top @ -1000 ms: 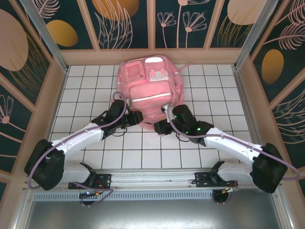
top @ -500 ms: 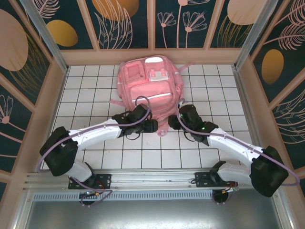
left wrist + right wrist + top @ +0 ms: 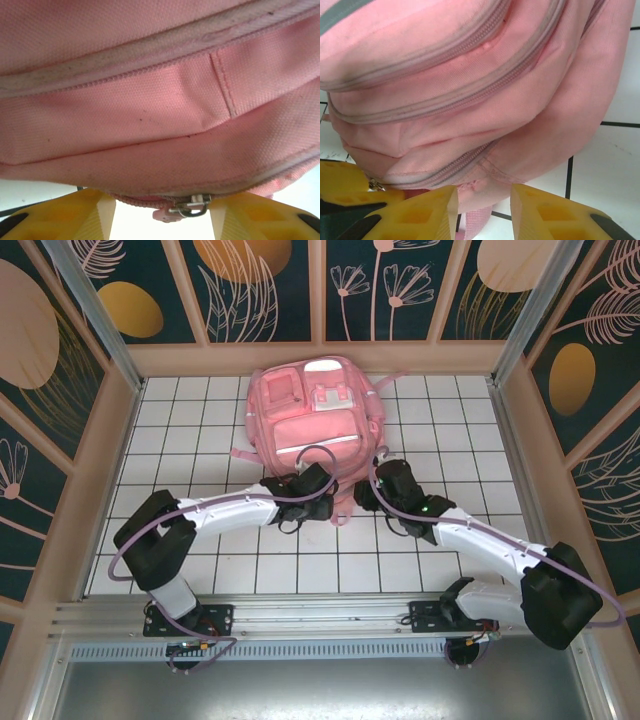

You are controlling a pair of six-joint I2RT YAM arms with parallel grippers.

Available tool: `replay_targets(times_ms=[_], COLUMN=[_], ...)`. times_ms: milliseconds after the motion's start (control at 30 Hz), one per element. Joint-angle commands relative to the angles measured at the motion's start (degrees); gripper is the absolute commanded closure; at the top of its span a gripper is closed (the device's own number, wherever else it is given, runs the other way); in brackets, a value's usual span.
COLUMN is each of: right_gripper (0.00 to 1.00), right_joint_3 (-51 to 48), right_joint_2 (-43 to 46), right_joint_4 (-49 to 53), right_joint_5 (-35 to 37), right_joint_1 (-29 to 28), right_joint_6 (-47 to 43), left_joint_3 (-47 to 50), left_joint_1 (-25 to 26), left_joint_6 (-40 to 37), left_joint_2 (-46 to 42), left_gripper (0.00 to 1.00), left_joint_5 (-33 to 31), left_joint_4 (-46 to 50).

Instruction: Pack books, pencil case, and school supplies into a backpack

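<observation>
The pink backpack [image 3: 310, 410] lies flat at the back middle of the tiled table, pockets up. My left gripper [image 3: 322, 506] is at its near edge. In the left wrist view its yellow jaws [image 3: 164, 219] stand apart and open, with the metal zipper pull [image 3: 189, 207] between them, close to the right finger. My right gripper [image 3: 362, 498] is at the near right corner. There it [image 3: 483, 204] is open at the backpack's bottom seam fabric [image 3: 485, 182]. The books, pencil case and school supplies are out of view.
White tiled table [image 3: 200, 440] lies bare on both sides of the backpack. Wooden walls [image 3: 110, 440] with dark patterned panels ring the table. A pink strap [image 3: 243, 453] sticks out at the backpack's left side.
My left arm has swung right along the backpack's near edge to the zipper pull. My right gripper moved up to the near right corner, narrowed on the fabric, then stayed still.
</observation>
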State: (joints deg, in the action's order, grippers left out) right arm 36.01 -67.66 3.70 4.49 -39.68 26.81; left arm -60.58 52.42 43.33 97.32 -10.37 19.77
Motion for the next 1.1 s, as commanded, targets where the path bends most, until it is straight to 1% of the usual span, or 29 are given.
replay_targets(times_ms=[0, 200, 300, 400, 533, 667, 733, 833, 933, 1067], right_gripper=[0.67, 0.70, 0.71, 0.72, 0.70, 0.62, 0.60, 0.59, 0.59, 0.63], right_joint_3=[-1.51, -1.51, -1.89, -1.64, -0.24, 2.14, 3.16, 4.13, 5.35, 10.31], right_joint_2=[1.04, 0.33, -0.01, -1.00, -2.68, -3.79, -4.85, -5.73, -5.90, -5.99], right_joint_4=[-2.06, -2.60, -3.31, -3.58, -2.85, -1.59, -1.07, -0.81, 1.01, 6.76], right_joint_5=[-0.65, -2.46, -3.13, -3.35, -7.27, -10.57, -13.57, -16.20, -16.96, -15.47], right_joint_1=[0.39, 0.40, 0.39, 0.46, 0.48, 1.62, 2.90, 3.04, 2.95, 2.29], right_joint_6=[1.48, 2.27, 2.70, 3.69, 7.65, 18.26, 25.20, 35.85, 46.14, 53.21], left_joint_3=[-1.66, -2.77, -2.36, -2.11, -1.66, -0.52, -0.01, 0.23, 0.61, 1.03], left_joint_1=[-0.15, -0.13, -0.13, -0.13, -0.13, -0.13, -0.14, -0.13, -0.17, -0.13], left_joint_6=[-0.38, -2.45, -3.33, -3.74, -3.96, -3.75, -3.42, -3.69, -4.38, -5.89], left_joint_2=[3.44, 5.30, 5.98, 5.79, 3.30, -0.07, -1.90, -3.93, -5.72, -7.43], left_gripper=[0.52, 0.78, 0.87, 0.90, 0.99, 1.00, 1.00, 1.00, 1.00, 1.00], left_joint_5=[-3.56, -6.97, -7.89, -7.97, -6.76, -4.01, -3.03, -2.10, -1.26, -1.06], left_joint_4=[-0.35, -1.31, -1.83, -1.93, -2.35, -3.41, -3.90, -4.03, -4.56, -5.17])
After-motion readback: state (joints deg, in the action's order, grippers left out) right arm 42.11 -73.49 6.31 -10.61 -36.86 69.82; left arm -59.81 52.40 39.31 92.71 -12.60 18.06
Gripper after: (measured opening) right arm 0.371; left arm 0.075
